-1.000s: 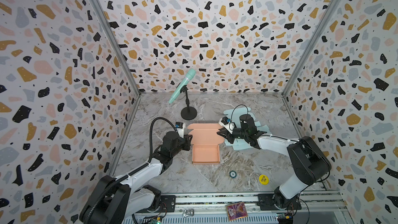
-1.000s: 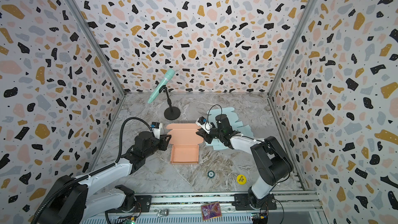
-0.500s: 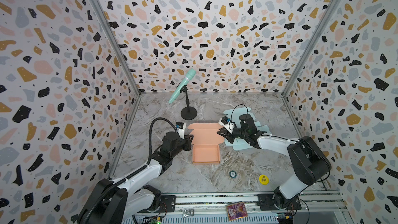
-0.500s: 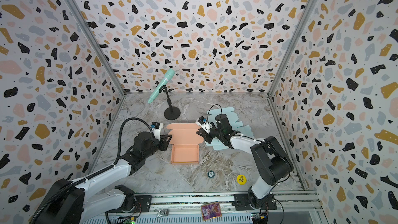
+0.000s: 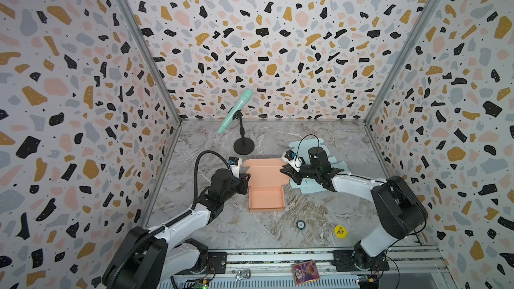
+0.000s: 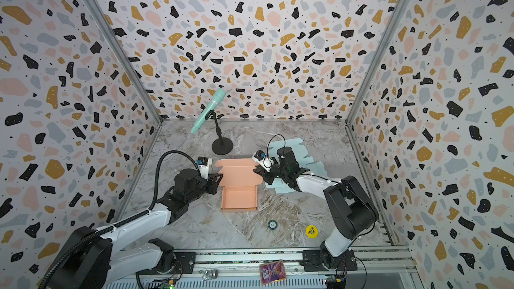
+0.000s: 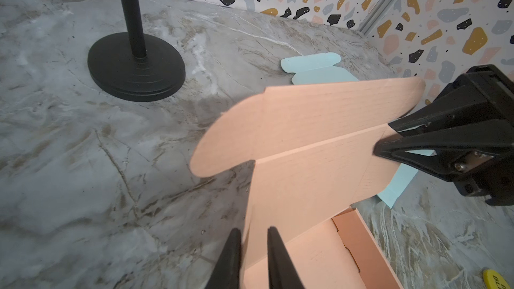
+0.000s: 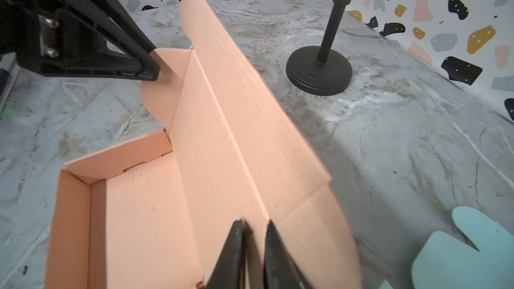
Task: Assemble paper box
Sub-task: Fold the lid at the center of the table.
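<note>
Left fingers (image 7: 251, 257) tightened on box lid (image 5: 265, 172); nothing else moved.
Right fingers (image 8: 251, 254) gripped the lid's opposite edge.

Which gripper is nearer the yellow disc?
The right gripper. It sits at the box lid's edge on the yellow disc's side; the left gripper is across the box, farther away.

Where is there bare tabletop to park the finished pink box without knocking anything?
Roomiest: the back right corner behind the blue flat sheet, and the back left between the microphone stand and the left wall. Bare, but narrower: between the box and the small round token. Crowded: mid-table, where both end effectors, the box lid and the microphone stand cluster.
</note>
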Motion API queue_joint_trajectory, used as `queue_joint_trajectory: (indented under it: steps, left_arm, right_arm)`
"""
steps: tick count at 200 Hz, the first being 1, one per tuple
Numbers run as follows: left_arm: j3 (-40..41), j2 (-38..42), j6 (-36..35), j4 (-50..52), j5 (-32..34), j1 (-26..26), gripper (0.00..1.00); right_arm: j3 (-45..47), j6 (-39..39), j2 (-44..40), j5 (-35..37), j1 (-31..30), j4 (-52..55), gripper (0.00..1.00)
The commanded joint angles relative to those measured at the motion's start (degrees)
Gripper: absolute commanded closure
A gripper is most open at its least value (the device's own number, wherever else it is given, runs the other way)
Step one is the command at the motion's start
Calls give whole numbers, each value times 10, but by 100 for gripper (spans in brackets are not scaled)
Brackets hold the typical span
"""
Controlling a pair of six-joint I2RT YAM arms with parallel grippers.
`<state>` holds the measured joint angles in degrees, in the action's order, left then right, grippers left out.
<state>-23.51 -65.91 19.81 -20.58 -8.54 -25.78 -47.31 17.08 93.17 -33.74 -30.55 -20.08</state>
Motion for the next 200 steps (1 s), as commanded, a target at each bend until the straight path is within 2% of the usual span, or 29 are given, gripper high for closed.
queue_joint_trajectory:
  steps: [1, 30, 69, 89, 133, 161, 200]
  left_arm:
    - [-20, 1, -12, -13, -7, -3, 84]
    - [-24, 2, -13, -8, -3, -4, 87]
    - [-22, 15, -19, 2, 10, -3, 90]
    - [-22, 22, -24, 10, 23, -7, 90]
    - [-20, 31, -27, 13, 34, -10, 92]
    - [-17, 34, -29, 13, 40, -11, 93]
    - [-14, 39, -30, 13, 45, -11, 94]
  right_arm:
    - [-18, 8, -9, 3, -6, 18, 84]
    - [-17, 6, -14, 9, -7, 20, 83]
    - [-18, -22, -25, 25, -15, 37, 71]
    - [-14, -39, -33, 40, -15, 49, 69]
    - [-10, -79, -48, 41, -15, 65, 71]
    - [-25, -83, -39, 52, -15, 88, 77]
    - [-40, -79, -26, 57, -11, 121, 79]
